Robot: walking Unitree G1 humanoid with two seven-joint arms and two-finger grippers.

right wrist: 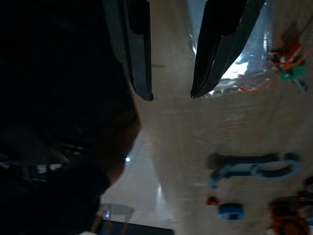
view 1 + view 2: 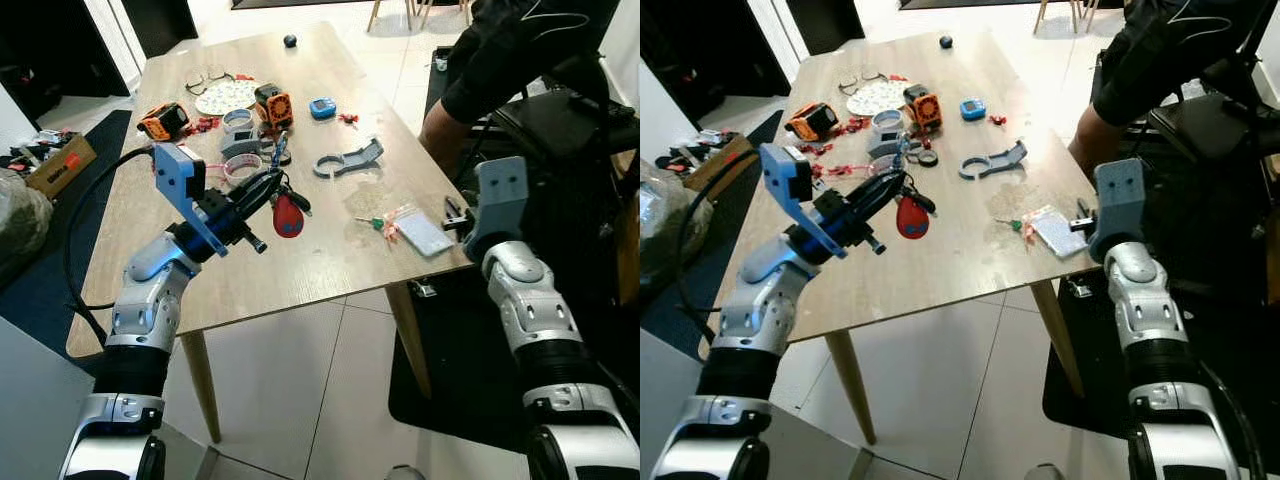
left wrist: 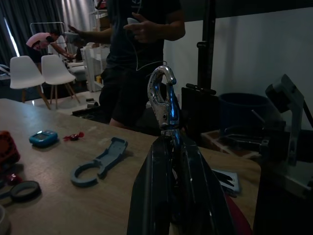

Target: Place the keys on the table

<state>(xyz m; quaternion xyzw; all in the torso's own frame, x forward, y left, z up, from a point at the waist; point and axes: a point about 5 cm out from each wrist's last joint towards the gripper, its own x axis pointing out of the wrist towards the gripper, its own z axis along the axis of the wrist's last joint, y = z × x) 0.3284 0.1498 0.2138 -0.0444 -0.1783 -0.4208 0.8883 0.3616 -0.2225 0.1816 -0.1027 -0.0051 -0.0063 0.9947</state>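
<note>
From the head views, a light wooden table stands on pale tile, cluttered at its far end, and the left gripper holds the keys with their red fob dangling above bare wood, so the placing is not yet done and open tabletop lies beneath and toward the near edge. In the left wrist view the black fingers are clamped on the silver snap hook, a person standing beyond the table. In the right wrist view the right gripper hangs with fingers apart at the table's right edge beside a clear plastic bag.
</note>
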